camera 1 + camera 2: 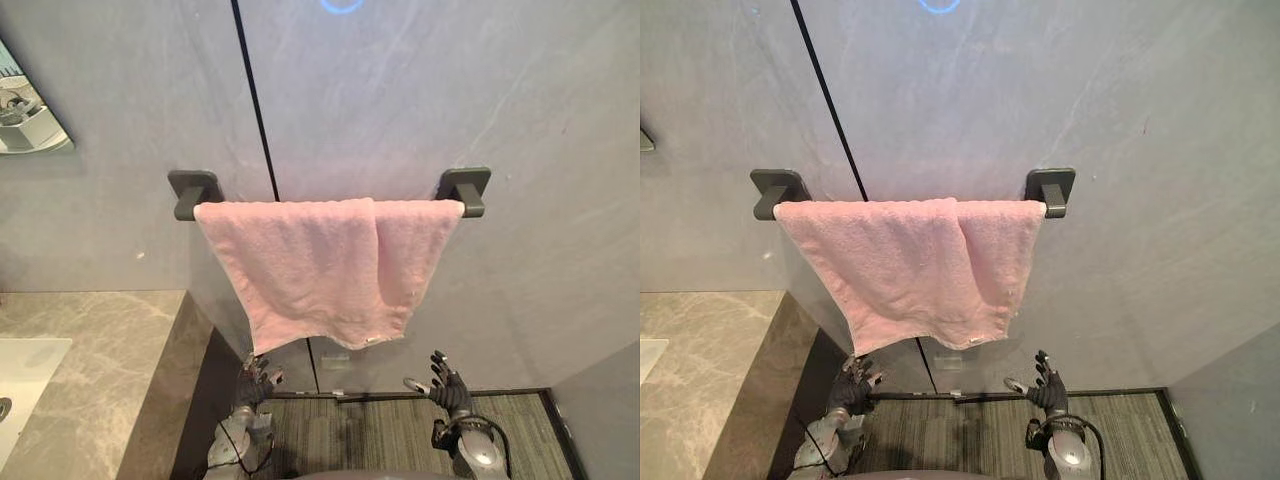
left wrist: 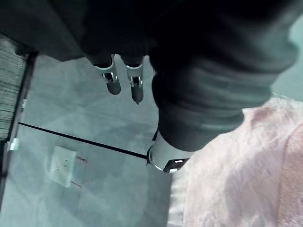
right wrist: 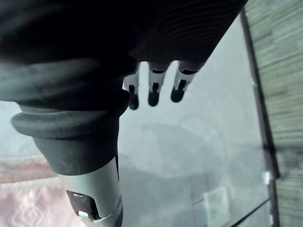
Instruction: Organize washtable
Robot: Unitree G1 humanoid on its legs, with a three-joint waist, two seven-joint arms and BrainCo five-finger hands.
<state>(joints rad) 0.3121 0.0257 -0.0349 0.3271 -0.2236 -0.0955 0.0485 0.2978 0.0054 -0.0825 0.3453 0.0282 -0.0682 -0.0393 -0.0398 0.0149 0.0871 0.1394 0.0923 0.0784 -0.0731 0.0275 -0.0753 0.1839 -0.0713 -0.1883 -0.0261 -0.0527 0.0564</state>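
Towel: pink towel (image 1: 320,270) draped over dark wall bar (image 1: 466,192), above both hands, touching neither.
Left hand (image 1: 258,380): just under towel's lower corner, fingers straight and loose, holding nothing.
Right hand (image 1: 447,385): below towel's hem, fingers spread, empty.
Counter: marble countertop (image 1: 100,340), left of left hand.

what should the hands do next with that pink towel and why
Probably raise the left hand to the lower corner of the pink towel just above it and pinch it. The towel hangs crooked on the towel bar, its bottom edge slanted, and both hands, the right hand too, are open below it, holding nothing.
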